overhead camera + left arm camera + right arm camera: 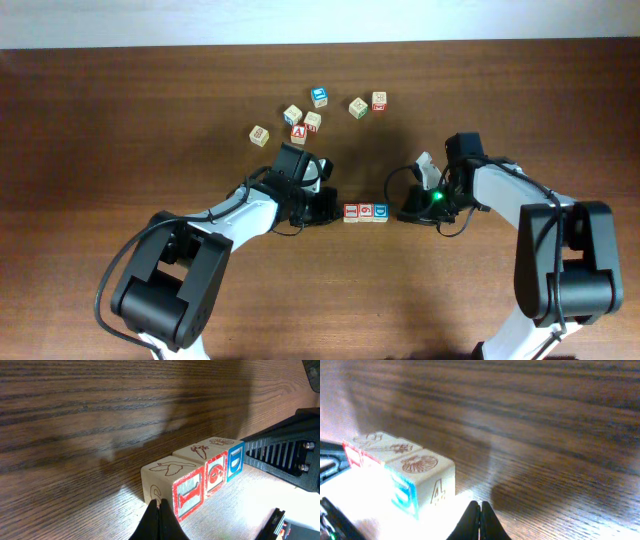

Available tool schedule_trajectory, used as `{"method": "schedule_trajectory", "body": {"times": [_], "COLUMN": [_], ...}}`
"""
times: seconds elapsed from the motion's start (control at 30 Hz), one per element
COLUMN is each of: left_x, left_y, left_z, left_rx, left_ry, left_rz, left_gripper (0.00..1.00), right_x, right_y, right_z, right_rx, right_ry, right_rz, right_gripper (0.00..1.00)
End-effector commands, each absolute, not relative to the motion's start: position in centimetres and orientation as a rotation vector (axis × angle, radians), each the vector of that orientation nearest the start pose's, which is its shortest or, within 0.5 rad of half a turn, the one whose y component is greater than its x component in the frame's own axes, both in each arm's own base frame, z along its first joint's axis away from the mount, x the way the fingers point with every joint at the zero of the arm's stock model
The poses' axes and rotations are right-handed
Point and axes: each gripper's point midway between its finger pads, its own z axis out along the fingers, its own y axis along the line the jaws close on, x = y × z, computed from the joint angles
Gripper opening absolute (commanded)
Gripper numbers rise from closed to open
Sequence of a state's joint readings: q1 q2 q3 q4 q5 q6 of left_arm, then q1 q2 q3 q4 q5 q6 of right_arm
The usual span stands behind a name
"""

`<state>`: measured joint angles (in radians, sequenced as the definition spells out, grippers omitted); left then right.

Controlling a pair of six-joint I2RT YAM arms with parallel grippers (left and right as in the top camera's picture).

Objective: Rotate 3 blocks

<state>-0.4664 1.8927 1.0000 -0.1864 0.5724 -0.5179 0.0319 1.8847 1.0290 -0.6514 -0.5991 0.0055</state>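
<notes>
- Closest to the wrist cameras, the left end effector [159,519] shows two dark, tapered fingers pressed together into a single point with nothing between them. The right end effector [480,519] is pinched together empty in the same way.
- Just past the left point sits the left block [187,495], a pale wooden cube with a red-framed letter on its side, a bird outline engraved on top and a scrolled mark on the end facing the fingers. I cannot tell whether the tips touch it.
- Next in line, side against side, is the middle block [215,470], red-printed with a carrot engraved on top. Beyond it is the blue-printed block [235,460], with a shell on top.
- From the right wrist, that blue-printed block is the nearest one, an engraved "4" on its end, just beside the closed tips.
- Seen from overhead, the three form a straight row mid-counter between the two end effectors.
- All around them the counter [120,120] is dark brown wood with long streaked grain.
- Farther back lies a scatter of loose cubes [312,120], the red "A" cube [298,133] among them.
</notes>
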Motion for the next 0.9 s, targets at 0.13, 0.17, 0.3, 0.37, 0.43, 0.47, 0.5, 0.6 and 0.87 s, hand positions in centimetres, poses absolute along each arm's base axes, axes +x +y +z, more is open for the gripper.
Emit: {"method": "schedule_trajectory", "body": {"times": [0.13, 0.17, 0.3, 0.37, 0.43, 0.47, 0.5, 0.6, 0.87], "left_x": [31.8, 31.8, 31.8, 31.8, 31.8, 31.8, 31.8, 31.8, 31.9], "left_y": [-26.7, -26.7, -26.7, -26.7, -26.7, -26.7, -26.7, -26.6, -26.5], "left_z": [1.3, 1.3, 1.3, 1.3, 1.3, 1.3, 1.3, 1.3, 1.2], "left_rx": [0.127, 0.127, 0.127, 0.127, 0.127, 0.127, 0.127, 0.126, 0.123], "left_ry": [2.812, 2.813, 2.812, 2.812, 2.812, 2.813, 2.813, 2.813, 2.813], "left_rz": [-1.060, -1.060, -1.060, -1.060, -1.060, -1.060, -1.060, -1.055, -1.045], "left_gripper": [0.00, 0.00, 0.00, 0.00, 0.00, 0.00, 0.00, 0.00, 0.00], "right_x": [32.4, 32.5, 32.6, 32.3, 31.8, 31.8, 31.8, 31.7, 32.1], "right_y": [12.1, 12.3, 12.8, 13.2, 13.7, 13.8, 13.8, 13.8, 12.8], "right_z": [1.3, 1.3, 1.3, 0.9, 0.3, 0.3, 0.3, 0.3, 0.5], "right_rx": [-0.113, -0.120, -0.102, -0.050, -0.031, -0.032, -0.032, -0.024, 0.028], "right_ry": [2.865, 2.856, 2.860, 2.892, 2.923, 2.924, 2.924, 2.928, 2.912], "right_rz": [1.065, 1.069, 1.073, 1.085, 1.091, 1.092, 1.092, 1.094, 1.117], "right_gripper": [0.04, 0.04, 0.04, 0.04, 0.04, 0.04, 0.04, 0.04, 0.04]}}
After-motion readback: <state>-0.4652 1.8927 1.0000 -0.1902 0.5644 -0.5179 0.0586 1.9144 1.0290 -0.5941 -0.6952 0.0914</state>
